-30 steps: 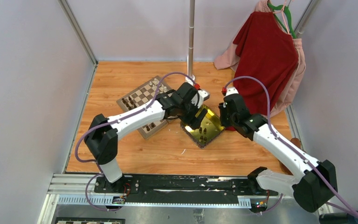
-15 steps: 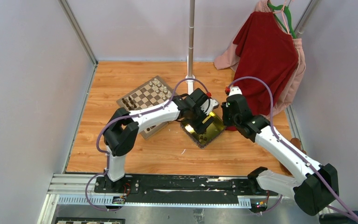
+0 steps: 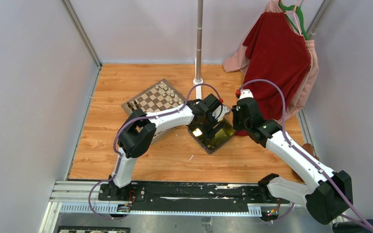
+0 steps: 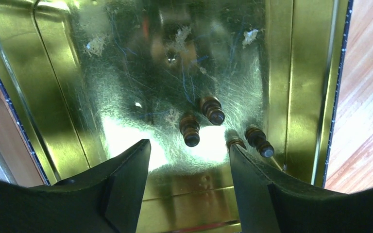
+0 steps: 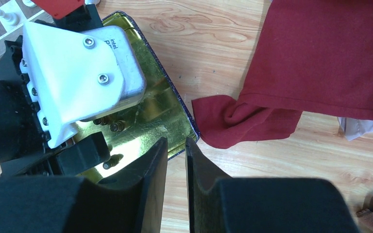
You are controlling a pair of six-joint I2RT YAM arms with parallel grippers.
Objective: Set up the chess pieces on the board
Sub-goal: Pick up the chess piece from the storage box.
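The board (image 3: 151, 100) lies at the back left, with cream chess pieces (image 3: 167, 90) along its far side and dark ones (image 3: 133, 106) at its left side. My left gripper (image 3: 208, 127) is open and empty, low over the shiny yellow tray (image 3: 226, 130). In the left wrist view, dark brown pieces (image 4: 190, 130) stand in the tray (image 4: 53, 97) just ahead of the left gripper (image 4: 189, 145); one is partly hidden behind the right finger (image 4: 252, 174). My right gripper (image 5: 176, 141) is shut and empty, above the tray's right edge (image 5: 182, 116).
A red garment (image 3: 277, 58) hangs at the back right, its hem on the floor (image 5: 243, 121) beside the tray. A metal pole (image 3: 199, 43) stands behind the board. Grey walls close both sides.
My left arm has swung right from the board's edge and come down over the tray. The right arm has barely moved.
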